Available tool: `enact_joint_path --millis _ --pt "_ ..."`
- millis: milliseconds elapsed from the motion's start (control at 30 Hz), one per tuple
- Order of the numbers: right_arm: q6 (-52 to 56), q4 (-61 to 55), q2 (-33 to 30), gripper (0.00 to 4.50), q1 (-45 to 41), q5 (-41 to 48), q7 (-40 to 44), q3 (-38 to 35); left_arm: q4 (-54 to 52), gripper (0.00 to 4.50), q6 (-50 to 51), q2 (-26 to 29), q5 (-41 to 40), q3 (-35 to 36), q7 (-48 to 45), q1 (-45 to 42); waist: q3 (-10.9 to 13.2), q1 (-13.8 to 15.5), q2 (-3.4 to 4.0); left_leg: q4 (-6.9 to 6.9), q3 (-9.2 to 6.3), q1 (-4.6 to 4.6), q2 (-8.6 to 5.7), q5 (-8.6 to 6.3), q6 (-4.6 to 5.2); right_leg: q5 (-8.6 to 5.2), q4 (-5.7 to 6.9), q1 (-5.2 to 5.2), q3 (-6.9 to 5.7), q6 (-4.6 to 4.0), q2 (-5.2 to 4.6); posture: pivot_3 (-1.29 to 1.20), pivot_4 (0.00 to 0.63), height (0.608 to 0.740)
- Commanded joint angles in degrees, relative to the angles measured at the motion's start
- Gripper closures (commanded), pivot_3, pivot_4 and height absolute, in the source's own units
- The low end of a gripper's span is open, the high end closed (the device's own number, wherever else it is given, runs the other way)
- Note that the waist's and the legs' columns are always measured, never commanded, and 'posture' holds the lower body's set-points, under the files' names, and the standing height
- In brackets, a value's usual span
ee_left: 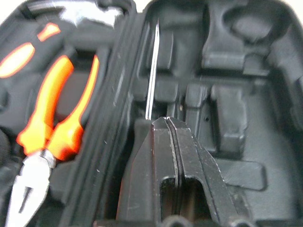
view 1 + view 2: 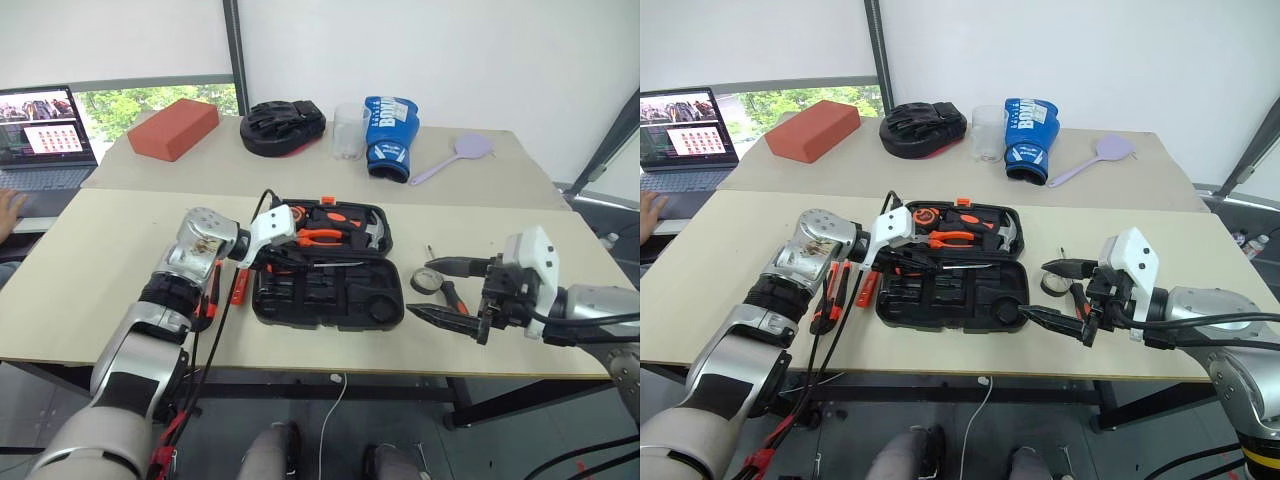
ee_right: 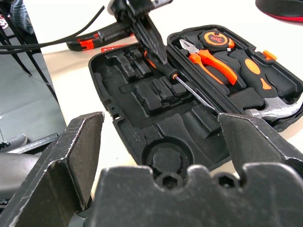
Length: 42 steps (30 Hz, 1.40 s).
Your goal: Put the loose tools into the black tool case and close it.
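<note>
The black tool case (image 2: 330, 300) lies open on the near table. Its front half has mostly bare recesses. Pliers (image 2: 320, 236), a hammer (image 2: 375, 235) and a tape measure (image 2: 298, 212) sit in the back half. One orange-and-black screwdriver (image 3: 163, 68) lies in the front half along the hinge. My left gripper (image 2: 278, 260) is shut, its tips right at that screwdriver's handle. Left of the case, a red-and-black two-handled tool and a red tool rest on the table. My right gripper (image 2: 418, 288) hangs open right of the case, above the black tape roll (image 2: 427, 281).
On the far table stand a red brick (image 2: 172, 128), a round black mitt (image 2: 283, 125), a clear cup (image 2: 349, 130), a blue boxing glove (image 2: 391, 135) and a purple paddle (image 2: 455, 158). A laptop (image 2: 45, 135) and a person's hand (image 2: 10, 205) are at far left.
</note>
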Motion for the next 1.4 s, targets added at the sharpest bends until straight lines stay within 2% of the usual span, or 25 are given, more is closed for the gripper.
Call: enact_joint_path --millis 33,233,367,500,700,1033,1133,1200,1300,1400 --pt "-0.4 -1.97 0.26 0.0 0.7 0.47 -0.83 -1.76 3.44 4.45 -4.25 -1.01 2.77 -1.23 2.6 -1.18 0.0 0.03 0.0 0.0 0.0 0.0 0.0 0.0 0.0 0.0 0.01 0.0 0.0 0.0 0.0 0.0 0.15 0.718" --pt "-0.1 -3.22 0.47 0.0 2.29 1.02 -1.67 -2.77 7.68 4.45 -5.85 -2.52 2.69 -0.35 2.47 -2.82 -0.01 0.64 0.01 0.06 0.0 0.05 0.01 0.0 0.0 -0.04 -0.02 0.08 0.01 -0.07 -0.01 0.0 0.15 0.718" --pt "-0.2 -3.51 0.28 0.0 3.32 1.16 -1.69 -3.29 4.49 4.45 0.73 -2.85 -2.54 3.25 -1.56 -4.33 -0.01 0.83 0.01 0.07 0.0 0.02 0.01 0.0 0.0 -0.11 -0.04 0.07 0.01 -0.17 -0.02 0.0 0.15 0.718" --pt "-0.05 -2.81 0.2 0.0 2.56 1.34 -1.72 -3.22 5.65 4.45 2.24 -2.44 -2.84 4.8 -0.34 -5.54 -0.01 0.74 0.01 0.12 0.0 -0.09 0.01 0.0 0.0 -0.06 -0.02 -0.04 0.01 -0.24 -0.01 0.0 0.15 0.718" --pt "0.08 -1.95 0.02 0.0 1.57 1.32 -1.5 -2.93 9.24 4.45 -3.4 -3.77 1.97 1.48 2.81 -4.38 -0.01 0.75 0.01 0.16 0.0 -0.08 -0.01 -0.01 0.03 0.09 -0.02 0.0 0.0 0.02 -0.01 0.0 0.15 0.718" --pt "0.7 -2.11 0.23 0.0 1.81 1.97 -2.43 -3.82 16.19 4.45 -12.6 -5.35 8.1 -2.79 6.36 -3.05 -0.05 1.11 0.05 0.17 -0.01 0.15 -0.01 -0.02 0.04 -0.03 -0.07 0.29 0.0 -0.18 -0.03 0.0 0.15 0.718" --pt "0.92 -2.47 0.18 0.0 3.26 1.41 -3.13 -3.97 16.99 4.45 -12.99 -5.69 7.39 -1.82 6.6 -3.7 -0.11 1.17 0.11 0.16 -0.01 0.33 0.0 -0.05 0.06 -0.15 -0.13 0.55 -0.01 -0.04 -0.04 0.0 0.15 0.718" --pt "1.37 -2.39 -0.35 0.0 4.87 0.24 -4.15 -4.5 15.11 4.45 -9.72 -5.36 3.8 1.18 4.72 -4.72 -0.11 1.23 0.11 0.16 -0.01 0.33 0.0 -0.05 0.06 -0.19 -0.13 0.55 0.0 0.03 -0.06 0.0 0.15 0.718" --pt "3.31 -1.51 -0.63 0.0 7.52 -0.59 -6.62 -6.57 6.78 3.8 -1.09 -3.35 -4.0 6.54 -1.1 -4.51 -0.11 1.04 0.11 0.15 0.0 0.28 0.0 -0.05 0.06 -0.19 -0.13 0.46 0.01 0.03 -0.06 0.0 0.15 0.718" --pt "5.45 -0.25 0.77 0.0 9.71 -1.2 -10.57 -8.89 -8.9 2.61 13.38 0.23 -13.72 11.02 -7.48 -0.99 -0.1 0.49 0.1 0.15 0.0 0.09 0.0 -0.06 0.07 -0.07 -0.09 0.23 0.02 -0.18 -0.05 0.0 0.15 0.718"
